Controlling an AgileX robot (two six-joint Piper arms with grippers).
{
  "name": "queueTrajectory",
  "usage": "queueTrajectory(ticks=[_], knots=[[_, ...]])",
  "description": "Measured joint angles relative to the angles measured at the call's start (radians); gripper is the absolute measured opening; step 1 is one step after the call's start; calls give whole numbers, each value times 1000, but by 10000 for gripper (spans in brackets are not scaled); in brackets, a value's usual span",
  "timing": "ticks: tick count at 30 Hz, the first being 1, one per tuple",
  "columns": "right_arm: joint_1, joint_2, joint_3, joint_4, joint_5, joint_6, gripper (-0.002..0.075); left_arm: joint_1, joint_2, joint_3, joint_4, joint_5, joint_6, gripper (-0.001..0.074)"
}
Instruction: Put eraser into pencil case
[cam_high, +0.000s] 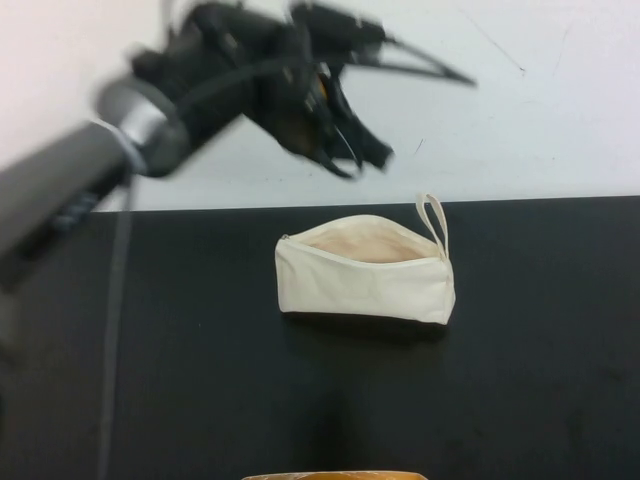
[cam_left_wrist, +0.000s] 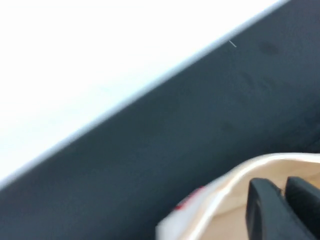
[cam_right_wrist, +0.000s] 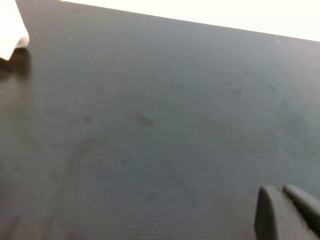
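The pencil case (cam_high: 365, 270), a cream-white pouch with a tan lining, lies unzipped at the middle of the black table, its loop strap (cam_high: 434, 218) at the right end. My left gripper (cam_high: 365, 155) hangs in the air above and behind the pouch, blurred. In the left wrist view its fingers (cam_left_wrist: 265, 205) stand close together over the pouch's open rim (cam_left_wrist: 235, 175), with nothing seen between them. My right gripper (cam_right_wrist: 280, 192) is shut and empty over bare table, out of the high view. The eraser is not in view.
The black table top (cam_high: 150, 350) ends at a white wall or surface (cam_high: 520, 120) behind the pouch. A tan object (cam_high: 335, 476) shows at the near edge. A corner of the pouch (cam_right_wrist: 11, 30) shows in the right wrist view.
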Motion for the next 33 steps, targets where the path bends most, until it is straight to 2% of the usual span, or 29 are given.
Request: queueTrajectory(ticks=[4,13,20,25,29,33], knots=[[0,0,0,0,0,0,-1,0,-125,-18,82,55,0,15],[0,0,0,0,0,0,-1,2,-376,-22,132,235,0,6],[0,0,0,0,0,0,-1,4,-415,-23,134,293,0,0],[0,0,0,0,0,0,-1,8,-456,38,128,304,33,-1],[0,0,0,0,0,0,-1,8,-581,156,127,211,39,-1],[0,0,0,0,0,0,-1,8,-758,359,129,9,-17,-1]])
